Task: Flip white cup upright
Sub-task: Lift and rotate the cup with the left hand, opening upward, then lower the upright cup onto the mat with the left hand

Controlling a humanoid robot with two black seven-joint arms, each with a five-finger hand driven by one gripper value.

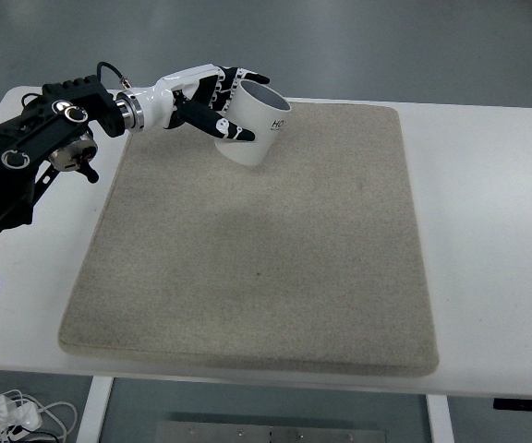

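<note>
Grey-green floor all around, and in the middle of my feed a white table (497, 231) with a big beige mat (257, 249) covering most of it. The mat looks like some coarse felt or foam, plain, with a slightly worn darker patch near the middle.

The action is all in the upper left of the frame. The left arm (35, 148) comes in from the left edge, black and chunky with a couple of round joints showing, and it ends in the left hand (206, 101), white with black finger segments. That hand is wrapped on the white cup (257, 129): I can see the thumb lying across the cup's near side and the other fingers curled over the far rim side, so it's a proper grasp, not just resting against it.

The cup sits near the top edge of the mat, left of centre. It's tilted, mouth pointing up and toward the top right of the frame, and I can see into the dark opening. Its lower end is probably a little above the mat, but I can't tell from this angle how far. There's some dark print on the cup's side, too small for me to read.

Lower left corner has white cables (12, 413) bundled on the floor under the table.
</note>
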